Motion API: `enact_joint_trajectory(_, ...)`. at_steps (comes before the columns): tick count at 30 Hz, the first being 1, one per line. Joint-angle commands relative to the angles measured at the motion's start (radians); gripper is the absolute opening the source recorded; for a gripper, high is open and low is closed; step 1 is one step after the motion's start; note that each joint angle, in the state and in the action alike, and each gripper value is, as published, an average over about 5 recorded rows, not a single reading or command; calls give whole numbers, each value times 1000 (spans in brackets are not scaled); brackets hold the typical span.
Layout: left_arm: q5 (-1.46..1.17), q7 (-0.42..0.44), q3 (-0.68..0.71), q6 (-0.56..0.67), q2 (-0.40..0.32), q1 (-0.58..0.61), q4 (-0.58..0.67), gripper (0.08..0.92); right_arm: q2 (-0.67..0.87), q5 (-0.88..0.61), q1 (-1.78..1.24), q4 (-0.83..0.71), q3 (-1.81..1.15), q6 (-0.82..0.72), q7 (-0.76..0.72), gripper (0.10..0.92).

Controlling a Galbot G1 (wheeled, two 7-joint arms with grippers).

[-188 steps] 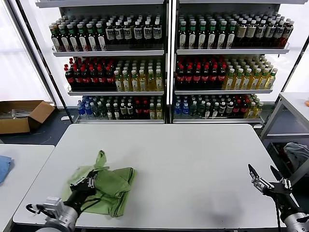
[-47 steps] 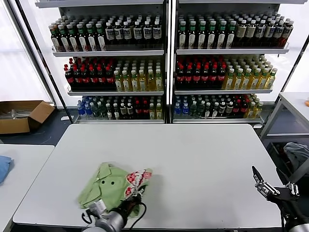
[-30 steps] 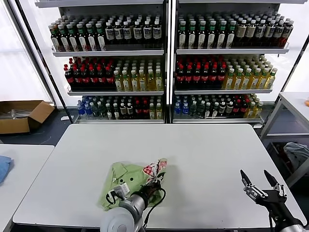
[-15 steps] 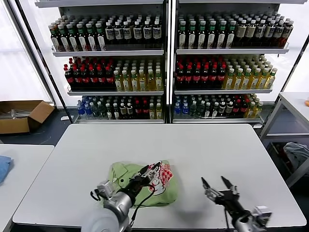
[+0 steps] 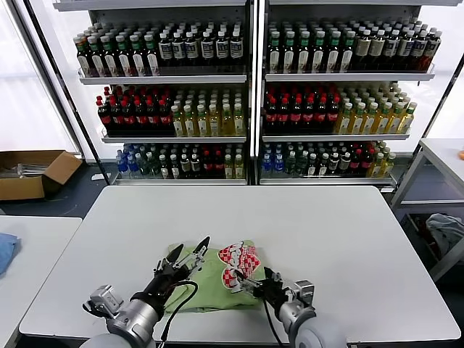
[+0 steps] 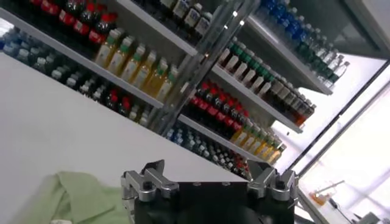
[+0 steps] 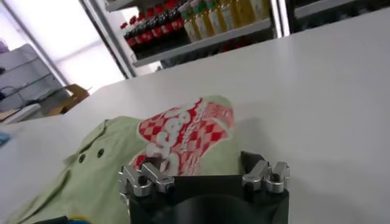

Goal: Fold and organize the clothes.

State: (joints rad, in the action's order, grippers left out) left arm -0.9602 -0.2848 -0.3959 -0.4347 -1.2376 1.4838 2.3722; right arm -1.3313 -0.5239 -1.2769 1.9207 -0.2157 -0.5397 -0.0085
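Note:
A light green polo shirt [image 5: 214, 279] lies folded near the table's front edge, its red-and-white checkered print [image 5: 239, 259] facing up. My left gripper [image 5: 188, 250] hovers open over the shirt's left part, holding nothing; the left wrist view shows its jaws [image 6: 210, 178] wide apart and green fabric [image 6: 67, 196] below. My right gripper [image 5: 254, 281] is low at the shirt's right side, by the print. Seen from the right wrist, its gripper [image 7: 204, 175] is open over the shirt [image 7: 97, 176], one finger above the print [image 7: 183, 131], the other by the shirt's edge.
Bottle shelves [image 5: 250, 94] stand behind the white table [image 5: 304, 217]. A cardboard box [image 5: 32, 170] sits on the floor at the left. A side table at the left carries a blue cloth [image 5: 6, 250]. A grey-blue bundle [image 5: 446, 232] lies at the right.
My left gripper opened, let go of the shirt and drew back to the left. My right arm swept left across the table to the shirt's right edge. The shirt settled with the print up.

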Motion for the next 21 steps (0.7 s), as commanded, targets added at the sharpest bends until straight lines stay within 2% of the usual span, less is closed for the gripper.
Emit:
enact_joint_trajectory(1,36,15,-60,0,-20,66,70,823,17,-9,74,-39,106,-24,-1,732)
enact_joint_trajectory(7,36,15,-57,1,-29,59,56,823,58,32,1,73,42,-15,-43,559)
enact_joint_trajectory(12,36,20,-60,2,-32,55,44,823,121,143,-75,130,-54,-14,-113,438)
enact_joint_trajectory(16,35,26,-75,6,-28,58,34,823,195,179,-136,152,-165,0,-150,299)
enact_joint_trajectory(21,35,32,-75,10,-30,56,16,823,277,179,-199,123,-320,49,-189,167)
